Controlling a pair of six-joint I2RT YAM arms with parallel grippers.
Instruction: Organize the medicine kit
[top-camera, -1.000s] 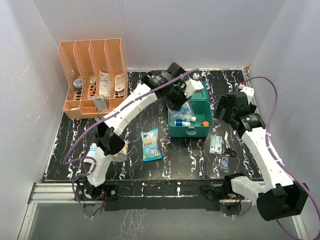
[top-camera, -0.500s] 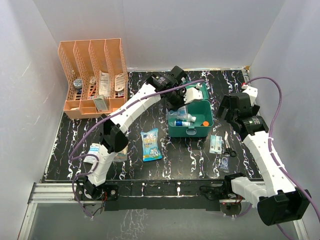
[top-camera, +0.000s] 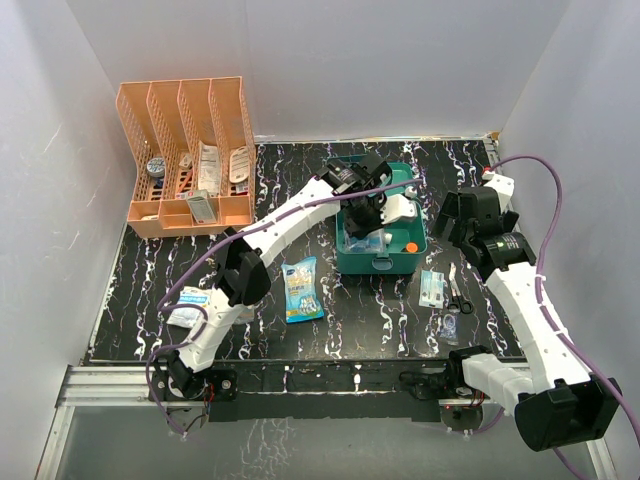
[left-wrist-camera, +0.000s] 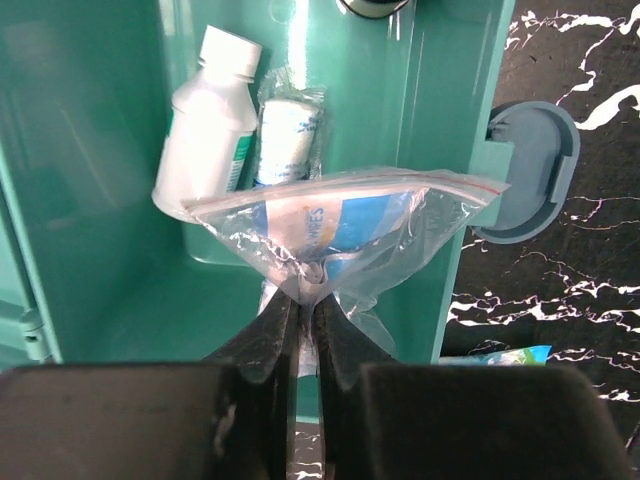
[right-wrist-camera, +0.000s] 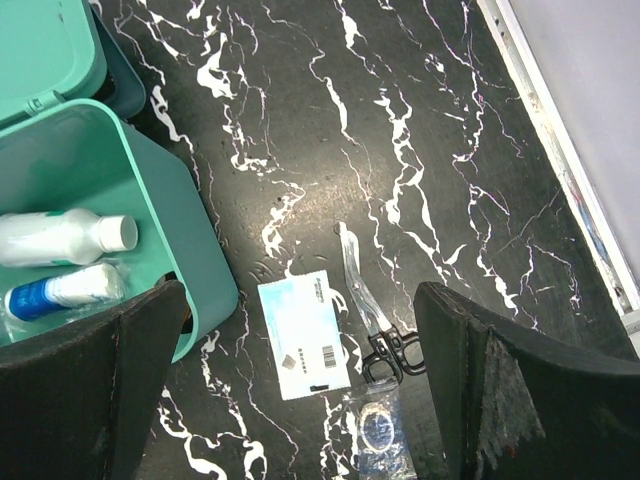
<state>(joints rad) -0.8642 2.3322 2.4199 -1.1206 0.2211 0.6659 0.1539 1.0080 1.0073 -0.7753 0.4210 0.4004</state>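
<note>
The medicine kit (top-camera: 400, 262) is a teal box standing open at the table's middle right. My left gripper (top-camera: 380, 220) hangs over the open kit, shut on a clear zip bag (left-wrist-camera: 335, 222) with a blue and white packet inside. In the left wrist view my left gripper (left-wrist-camera: 307, 300) pinches the bag's lower fold above the kit's interior (left-wrist-camera: 100, 150). A white bottle (left-wrist-camera: 208, 125) and a wrapped roll (left-wrist-camera: 287, 135) lie inside. My right gripper (top-camera: 462, 215) is open and empty, to the right of the kit (right-wrist-camera: 60, 160).
An orange file rack (top-camera: 190, 150) stands at the back left. A white and blue packet (right-wrist-camera: 303, 335), scissors (right-wrist-camera: 372, 305) and a small clear bag (right-wrist-camera: 378, 435) lie right of the kit. A blue and yellow packet (top-camera: 301, 290) and a white packet (top-camera: 185, 300) lie to its left.
My left gripper has moved down over the kit's open interior, carrying the zip bag. The right arm has barely shifted.
</note>
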